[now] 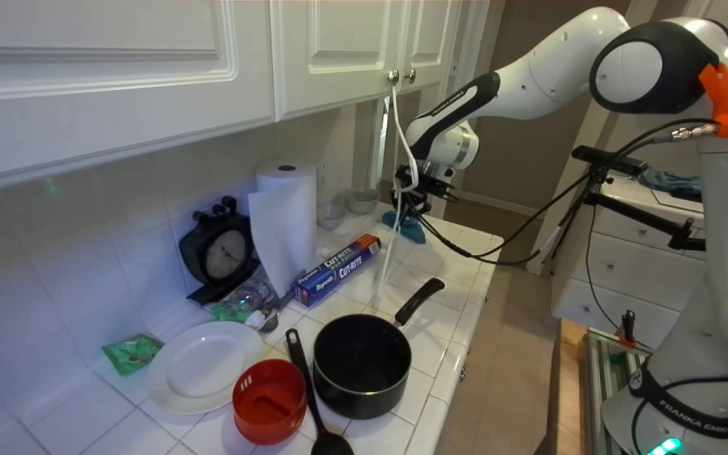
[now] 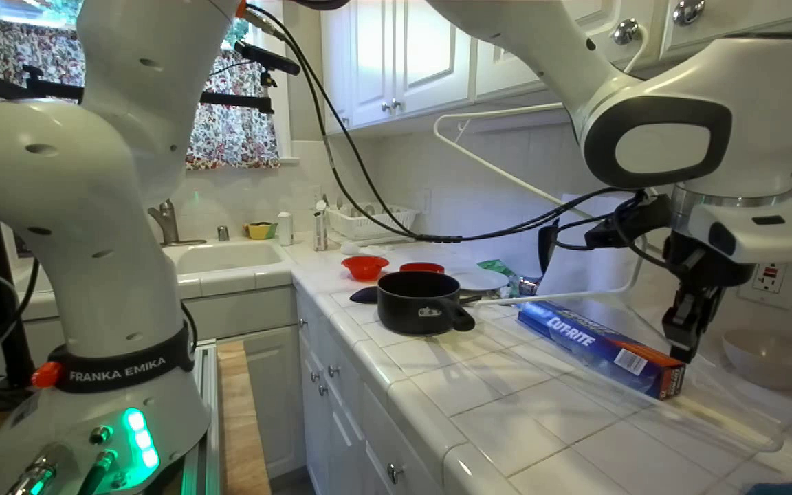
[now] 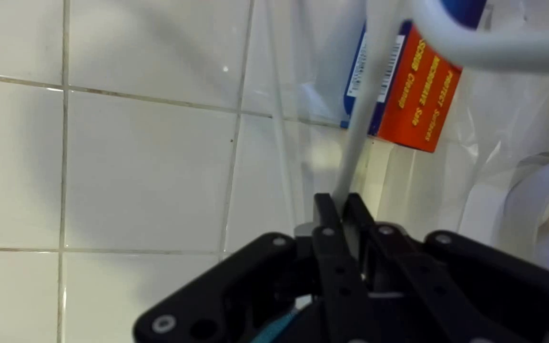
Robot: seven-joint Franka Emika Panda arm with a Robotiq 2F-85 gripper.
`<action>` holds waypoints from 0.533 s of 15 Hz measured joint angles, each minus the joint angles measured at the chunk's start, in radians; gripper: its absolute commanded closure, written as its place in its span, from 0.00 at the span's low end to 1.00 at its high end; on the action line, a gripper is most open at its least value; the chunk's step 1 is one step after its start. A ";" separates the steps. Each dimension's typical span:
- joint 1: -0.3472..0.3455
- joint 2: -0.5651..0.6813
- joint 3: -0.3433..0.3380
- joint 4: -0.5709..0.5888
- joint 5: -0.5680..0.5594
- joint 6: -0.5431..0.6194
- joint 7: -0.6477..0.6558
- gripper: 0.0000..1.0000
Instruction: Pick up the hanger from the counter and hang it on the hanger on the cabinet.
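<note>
A white hanger (image 1: 406, 145) hangs beside my arm; a white strand or hook runs up to a round cabinet knob (image 1: 393, 77). White hanger bars (image 2: 499, 168) also show in an exterior view, partly behind my arm, with a white hook at the knob (image 2: 625, 31). My gripper (image 3: 342, 200) is shut on a white bar (image 3: 360, 119) in the wrist view. In both exterior views the gripper (image 1: 409, 212) (image 2: 681, 347) is low over the counter (image 2: 506, 426). Overlap hides whether all white pieces are one hanger.
A wax paper box (image 2: 595, 347) lies beside the gripper. A bowl (image 2: 774, 357), blue cloth (image 1: 405, 227) and paper towel roll (image 1: 288, 221) are near. A black pot (image 1: 362, 366), red bowl (image 1: 269, 401) and white plate (image 1: 206, 366) stand farther along. Cabinets (image 1: 339, 38) overhang the counter.
</note>
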 measured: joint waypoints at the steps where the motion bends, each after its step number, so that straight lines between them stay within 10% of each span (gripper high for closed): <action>1: 0.000 0.000 0.001 0.003 0.000 -0.003 0.000 0.95; 8: -0.001 -0.009 0.000 0.006 0.000 -0.014 0.017 0.94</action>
